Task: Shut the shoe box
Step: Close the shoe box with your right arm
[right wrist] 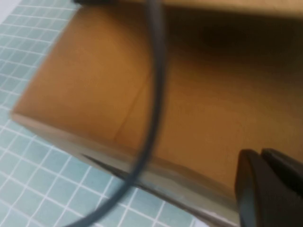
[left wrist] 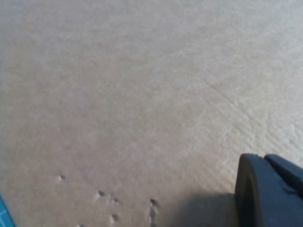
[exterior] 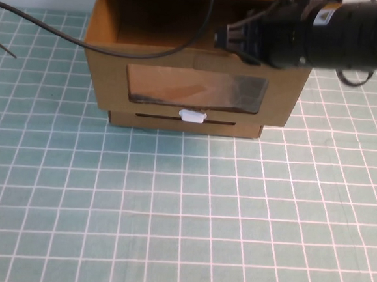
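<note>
A pale green table (exterior: 182,219) ruled with a white grid is spreading out below the right gripper (exterior: 226,39). A thin black cable (exterior: 47,28) is trailing across it, beside that gripper.

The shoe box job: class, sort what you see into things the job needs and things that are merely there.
Part of the job:
- shoe box, drawer pulled out
- white pull tab under its window
- right gripper, over the box's open top
- left gripper, close against cardboard

Merely there:
- black cable
- green grid mat
</note>
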{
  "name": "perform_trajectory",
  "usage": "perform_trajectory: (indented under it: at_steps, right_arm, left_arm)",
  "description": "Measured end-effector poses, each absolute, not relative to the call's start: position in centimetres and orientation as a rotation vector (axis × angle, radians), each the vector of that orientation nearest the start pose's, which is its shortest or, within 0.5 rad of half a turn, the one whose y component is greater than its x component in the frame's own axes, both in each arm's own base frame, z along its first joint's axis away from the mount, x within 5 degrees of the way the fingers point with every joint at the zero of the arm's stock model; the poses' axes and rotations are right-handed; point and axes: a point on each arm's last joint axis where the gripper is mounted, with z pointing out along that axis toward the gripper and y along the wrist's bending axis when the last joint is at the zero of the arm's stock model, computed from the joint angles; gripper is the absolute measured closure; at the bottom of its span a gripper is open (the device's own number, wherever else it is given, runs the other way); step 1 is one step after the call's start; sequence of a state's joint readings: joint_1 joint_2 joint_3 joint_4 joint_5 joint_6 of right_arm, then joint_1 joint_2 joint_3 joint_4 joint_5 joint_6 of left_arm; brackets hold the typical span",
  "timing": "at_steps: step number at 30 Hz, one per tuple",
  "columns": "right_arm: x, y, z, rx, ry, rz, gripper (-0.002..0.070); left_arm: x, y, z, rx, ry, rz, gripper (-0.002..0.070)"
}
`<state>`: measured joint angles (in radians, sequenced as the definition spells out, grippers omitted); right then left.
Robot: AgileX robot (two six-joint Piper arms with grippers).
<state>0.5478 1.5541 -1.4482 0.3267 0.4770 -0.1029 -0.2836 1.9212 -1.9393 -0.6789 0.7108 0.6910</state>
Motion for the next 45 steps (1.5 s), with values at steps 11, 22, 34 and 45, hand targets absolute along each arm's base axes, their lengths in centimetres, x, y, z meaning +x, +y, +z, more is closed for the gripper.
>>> perform_trajectory:
  at_steps: [11,22,34,45]
  right_arm:
    - [27.9,19.8,40.3,-0.670,2.224,0.620,0.0687]
    - [31.6,21.6,36.8,-0.606,2.234,0.621,0.0687]
    - [35.1,21.4,37.0,-0.477,2.101,0.621,0.0687]
    - [39.1,21.8,36.3,-0.423,2.027,0.722,0.0687]
  left_arm:
    - [42.5,-16.3,38.4,0.685,1.932,-0.522,0.0680]
    - [42.5,-16.3,38.4,0.685,1.932,-0.522,0.0680]
    - [42.5,-16.3,38.4,0.683,1.933,-0.523,0.0680]
    - [42.5,-16.3,38.4,0.683,1.933,-0.524,0.0680]
